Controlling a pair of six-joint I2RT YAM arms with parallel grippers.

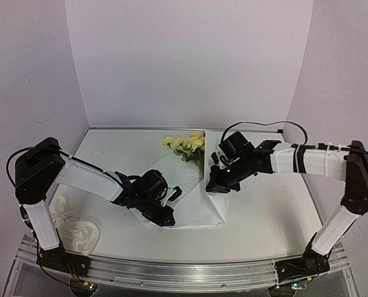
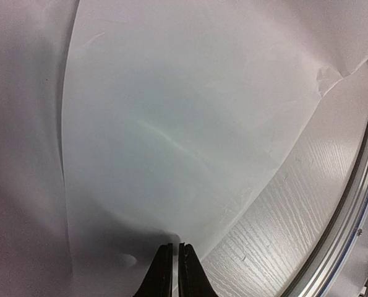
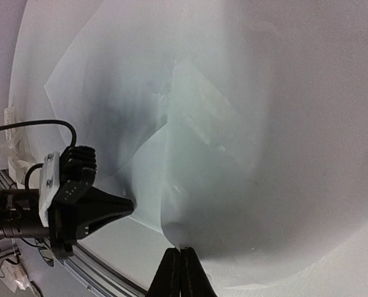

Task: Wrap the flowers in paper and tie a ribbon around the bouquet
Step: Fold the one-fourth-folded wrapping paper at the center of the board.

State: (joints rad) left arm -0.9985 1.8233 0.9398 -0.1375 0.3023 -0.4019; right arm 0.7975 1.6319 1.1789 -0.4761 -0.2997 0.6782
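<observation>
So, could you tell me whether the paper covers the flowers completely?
No, the yellow blooms of the flowers stick out beyond the far edge of the paper in the top view.

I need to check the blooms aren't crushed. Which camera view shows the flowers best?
The top external view. There the flowers show as yellow blooms with green leaves poking out past the far edge of the paper. Both wrist views are filled with white paper, and no blooms show in either.

The top camera looked down over the whole counter (image 1: 270, 216). Both wrist cameras closely faced the same paper (image 2: 171, 136).
</observation>
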